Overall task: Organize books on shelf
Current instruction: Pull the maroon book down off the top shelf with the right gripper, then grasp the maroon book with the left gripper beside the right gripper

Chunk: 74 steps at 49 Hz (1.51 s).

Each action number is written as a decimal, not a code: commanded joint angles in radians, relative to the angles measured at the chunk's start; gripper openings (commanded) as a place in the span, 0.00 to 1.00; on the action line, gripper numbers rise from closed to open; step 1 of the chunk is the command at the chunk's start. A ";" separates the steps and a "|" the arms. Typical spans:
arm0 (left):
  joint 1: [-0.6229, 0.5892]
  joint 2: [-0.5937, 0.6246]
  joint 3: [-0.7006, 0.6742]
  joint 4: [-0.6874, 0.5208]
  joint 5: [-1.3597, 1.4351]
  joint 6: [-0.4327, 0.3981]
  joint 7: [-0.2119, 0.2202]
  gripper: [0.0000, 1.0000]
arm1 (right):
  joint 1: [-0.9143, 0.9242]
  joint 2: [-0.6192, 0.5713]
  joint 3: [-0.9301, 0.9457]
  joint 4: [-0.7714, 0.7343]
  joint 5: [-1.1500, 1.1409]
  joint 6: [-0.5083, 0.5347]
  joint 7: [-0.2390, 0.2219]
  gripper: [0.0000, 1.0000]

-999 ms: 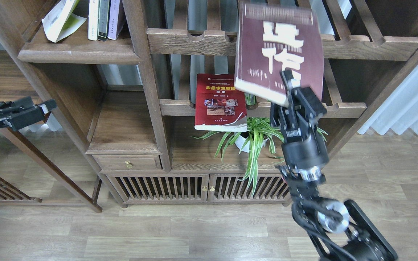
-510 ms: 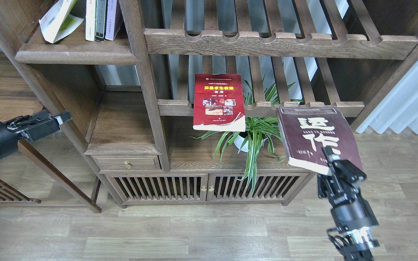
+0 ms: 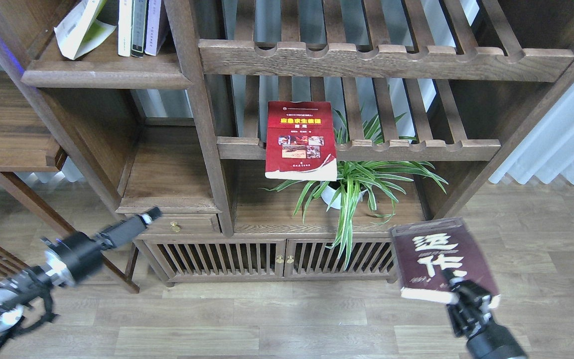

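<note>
My right gripper (image 3: 459, 293) is shut on the lower edge of the thick maroon book (image 3: 436, 257) with white characters. It holds the book low at the lower right, in front of the cabinet's right corner. The red book (image 3: 301, 139) with small photos leans against the lower slatted rack. The yellow-green book (image 3: 80, 27) leans tilted on the solid shelf (image 3: 102, 77) at the top left, next to three thin upright books (image 3: 137, 25). My left gripper (image 3: 148, 216) points at the small drawer, low on the left; its fingers cannot be told apart.
A potted spider plant (image 3: 352, 184) stands on the cabinet top under the red book. Slatted cabinet doors (image 3: 277, 257) lie below it. A drawer with a brass knob (image 3: 176, 227) is by the left gripper. A wooden side table (image 3: 8, 134) is at the left and curtains (image 3: 561, 134) at the right.
My right arm has come down and back with the maroon book, from the upper rack. My left arm has dropped and swung right toward the drawer.
</note>
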 commanded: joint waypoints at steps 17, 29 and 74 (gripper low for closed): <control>0.185 -0.092 0.031 -0.063 -0.200 0.000 -0.119 1.00 | 0.291 0.041 -0.311 -0.034 0.005 0.000 0.001 0.06; 0.219 -0.106 0.097 -0.108 -0.235 0.000 -0.225 1.00 | 0.314 0.198 -0.393 -0.056 0.008 0.000 -0.012 0.06; 0.204 -0.161 0.273 -0.141 -0.324 0.000 -0.283 0.58 | 0.266 0.430 -0.509 -0.069 0.004 0.000 -0.054 0.06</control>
